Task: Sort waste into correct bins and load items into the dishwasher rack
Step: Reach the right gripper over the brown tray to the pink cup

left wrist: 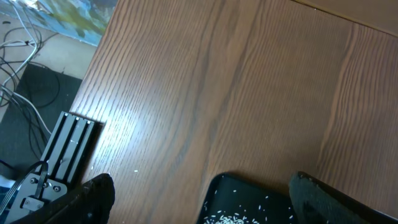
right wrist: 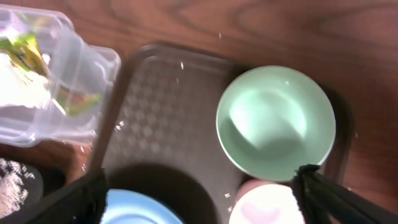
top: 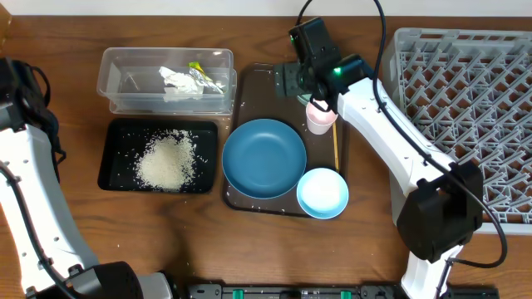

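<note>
The waste looks largely dealt with: the rice (top: 166,159) lies heaped in the black tray (top: 116,166) at the left, and crumpled paper (top: 176,80) with yellow-green wrappers (top: 198,68) sits in the clear tub (top: 125,66) just beyond it. A few stray grains (right wrist: 180,64) dot the brown serving tray (right wrist: 161,106). Loading the dishes therefore seems to be the step in hand. No dish shows in the visible part of the dishwasher rack (top: 465,100) at the far right. The right gripper (right wrist: 200,177) hangs over the far end of the serving tray with its jaws spread wide and nothing between them. Below it sit the mint green bowl (right wrist: 273,121), the pink cup (right wrist: 264,205) just nearer, and the blue plate (right wrist: 134,210) to the left. The next move probably calls for lowering one finger inside the bowl or cup and closing on the rim, then carrying it right to the rack. The left gripper (left wrist: 202,182) is also spread and empty, over bare table beside the black tray's corner. From overhead the right arm covers the mint bowl almost entirely. The light blue bowl (top: 322,193) overhangs the tray's near edge. The chopstick (top: 336,149) is a thin line along the tray's right side, hard to make out. The rack's right part is cut off.
</note>
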Action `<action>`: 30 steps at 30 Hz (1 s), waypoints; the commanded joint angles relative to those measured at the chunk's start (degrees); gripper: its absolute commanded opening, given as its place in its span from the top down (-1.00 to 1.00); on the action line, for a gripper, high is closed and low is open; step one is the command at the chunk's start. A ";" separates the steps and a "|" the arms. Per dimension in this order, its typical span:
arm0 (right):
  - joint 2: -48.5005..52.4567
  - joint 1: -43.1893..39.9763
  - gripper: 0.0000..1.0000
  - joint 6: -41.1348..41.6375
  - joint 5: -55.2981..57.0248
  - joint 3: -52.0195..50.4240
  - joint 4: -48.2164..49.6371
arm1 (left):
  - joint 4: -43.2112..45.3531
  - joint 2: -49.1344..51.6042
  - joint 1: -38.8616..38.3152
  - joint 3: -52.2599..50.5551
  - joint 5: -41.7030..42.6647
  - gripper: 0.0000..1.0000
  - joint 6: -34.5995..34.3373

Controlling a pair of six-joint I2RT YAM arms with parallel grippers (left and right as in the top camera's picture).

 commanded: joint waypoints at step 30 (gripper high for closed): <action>-0.02 -0.90 -0.74 -2.29 -2.84 1.05 -7.78 | -0.24 -0.39 0.24 0.11 -0.48 -0.83 -0.92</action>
